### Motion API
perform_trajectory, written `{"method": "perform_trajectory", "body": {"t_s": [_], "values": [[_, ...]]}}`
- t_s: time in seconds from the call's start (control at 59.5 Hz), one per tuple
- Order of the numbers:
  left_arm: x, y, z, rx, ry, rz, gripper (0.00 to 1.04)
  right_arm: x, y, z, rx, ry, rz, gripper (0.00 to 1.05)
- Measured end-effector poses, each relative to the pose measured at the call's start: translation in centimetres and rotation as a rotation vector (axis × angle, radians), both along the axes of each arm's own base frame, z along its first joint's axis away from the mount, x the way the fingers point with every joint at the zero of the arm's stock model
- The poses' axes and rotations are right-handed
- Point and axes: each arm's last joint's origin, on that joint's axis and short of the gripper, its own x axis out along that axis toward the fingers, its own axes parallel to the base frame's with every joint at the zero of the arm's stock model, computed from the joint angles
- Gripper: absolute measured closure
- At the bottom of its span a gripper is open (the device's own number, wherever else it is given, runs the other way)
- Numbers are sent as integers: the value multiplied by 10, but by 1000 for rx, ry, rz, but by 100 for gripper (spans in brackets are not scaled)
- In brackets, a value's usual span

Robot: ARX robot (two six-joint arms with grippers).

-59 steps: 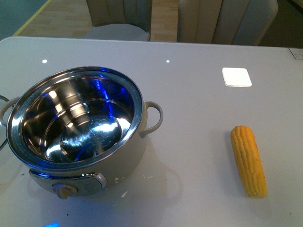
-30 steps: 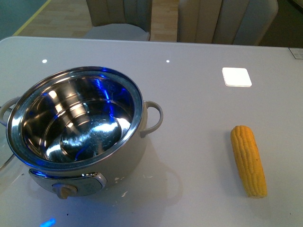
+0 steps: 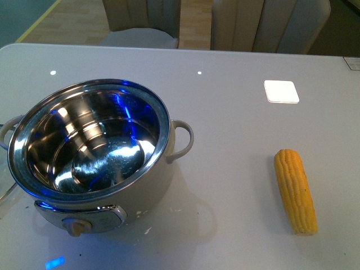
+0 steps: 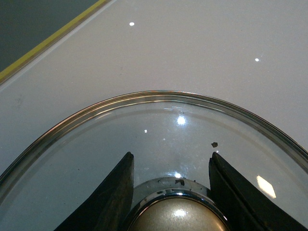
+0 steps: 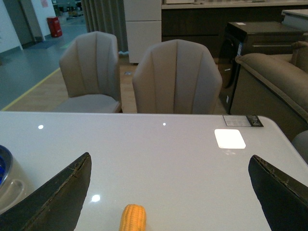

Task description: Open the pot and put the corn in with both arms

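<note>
lid (image 4: pixel 159 130) drawn further left of pot (image 3: pixel 153 188)

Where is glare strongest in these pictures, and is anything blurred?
Front view: blue and white reflections fill the pot; the corn is sharp. Left wrist view: light spots on the glass lid. Right wrist view: bright square on the table.
</note>
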Motion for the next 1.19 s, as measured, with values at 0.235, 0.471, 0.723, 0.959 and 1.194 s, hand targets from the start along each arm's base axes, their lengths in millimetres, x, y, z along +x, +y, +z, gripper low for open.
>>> {"method": "perform_trajectory", "body": {"t_s": [0.235,0.471,0.723,0.959,1.194], "values": [[28,16,-11,25,-66,52,64,0,0,0,0,0,-1,9],[29,16,-10,14,-65,52,64,0,0,0,0,0,0,9],[19,11,0,-39,-43,51,44,0,0,0,0,0,0,9],[24,14,34,-43,-93,67,7,0,0,0,0,0,0,9],[23,13,89,-58,-169,53,7,0,0,0,0,0,0,9]]}}
